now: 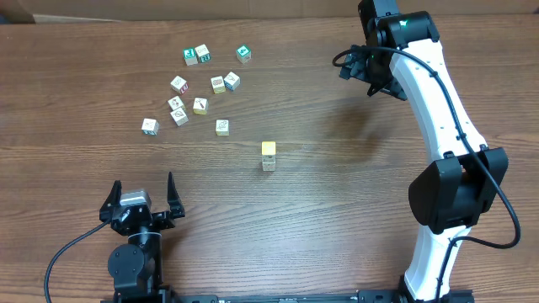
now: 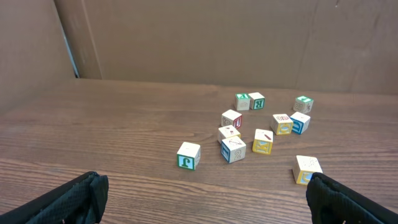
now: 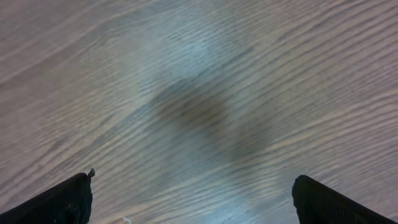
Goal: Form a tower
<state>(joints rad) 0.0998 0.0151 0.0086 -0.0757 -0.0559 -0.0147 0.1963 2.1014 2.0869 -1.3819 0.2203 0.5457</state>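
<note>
The wooden table [image 1: 76,76] fills the frame; the right arm [image 1: 438,109] climbs the right edge, its right gripper [image 1: 358,69] spread wide at upper right, empty; the left gripper [image 1: 143,187] sits lower left, fingers released; loose cubes [image 1: 200,105] scatter upper left; the tower [image 1: 268,156] stands at centre, yellow above pale.

The right end effector [image 3: 193,202], spread wide (black tips in the lower corners), faces a blurred wood-grain table [image 3: 205,74].

White right arm [image 1: 434,93], black joints [image 1: 446,194], black left gripper [image 1: 143,181]
</note>
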